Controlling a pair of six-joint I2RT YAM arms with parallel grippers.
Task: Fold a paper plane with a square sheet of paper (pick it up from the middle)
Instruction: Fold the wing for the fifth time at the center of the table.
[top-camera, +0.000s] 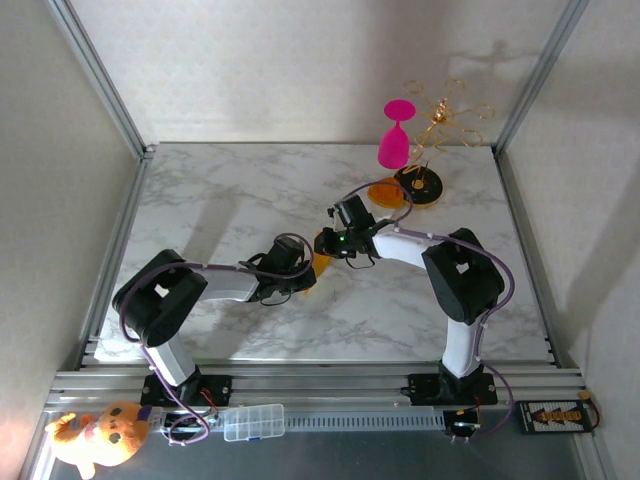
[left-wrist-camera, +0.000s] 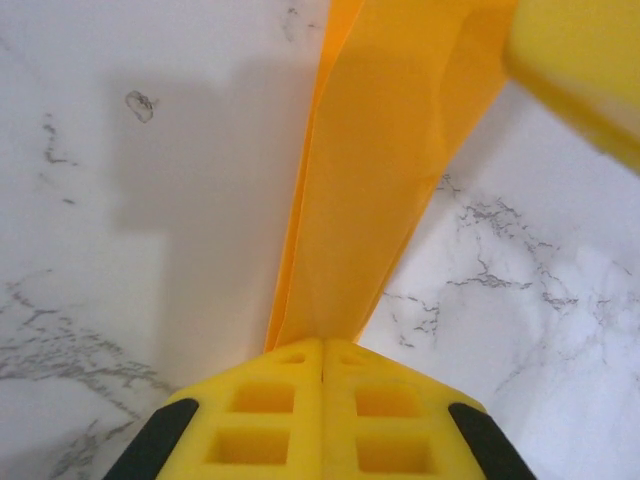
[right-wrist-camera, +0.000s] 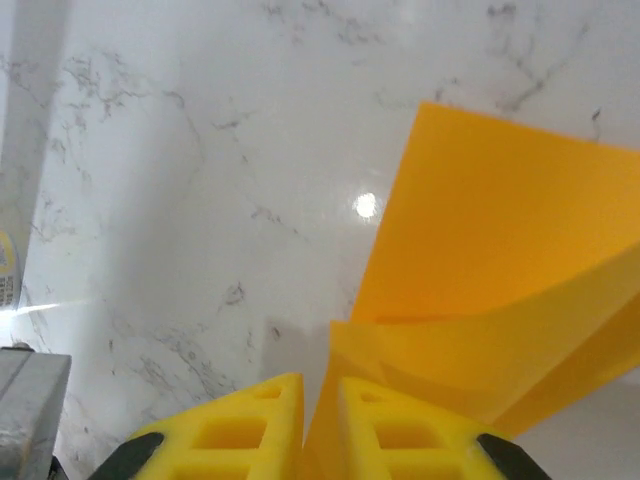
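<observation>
Left end effector (top-camera: 298, 272) and right end effector (top-camera: 335, 243) meet over the middle of the marble bench (top-camera: 220, 200). Left: jaws closed flush on one end of the square sheet of paper (left-wrist-camera: 385, 150), folded into a yellow-orange strip. Right: jaws narrow, slightly open over another edge, paper curling beside them. Sheet extends from the left grip to under the right jaws.

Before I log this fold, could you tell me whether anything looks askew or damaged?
Only the square sheet of paper: pinched between the left fingers, its layers bow apart instead of lying flat.
</observation>
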